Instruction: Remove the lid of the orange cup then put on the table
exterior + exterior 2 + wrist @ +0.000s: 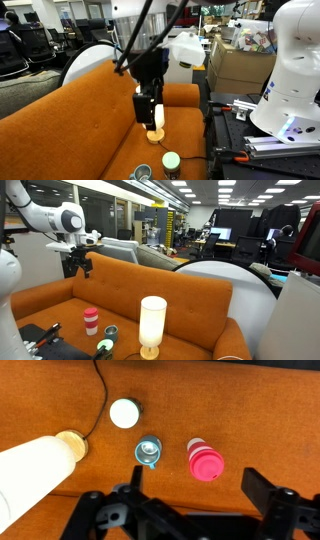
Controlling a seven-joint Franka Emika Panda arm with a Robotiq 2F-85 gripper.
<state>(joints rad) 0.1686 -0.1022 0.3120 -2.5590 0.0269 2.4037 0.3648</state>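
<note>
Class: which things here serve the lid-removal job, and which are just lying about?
Job: reddish cup, its lid, orange surface, open gripper.
Lying about: lamp, white round item, small blue-silver item, black cable.

In an exterior view the camera sits close by the sofa point(60, 110), looking along it at the lamp point(157, 118) in mid-frame, with the arm point(150, 50) above it. In an exterior view from another side the lamp point(152, 325) stands nearest the lens (the arm point(50, 220) is far off, up and left of it). The wrist view faces straight down, lamp point(30, 465) at left, gripper point(195, 485) along the bottom. All three share the lamp.
</note>
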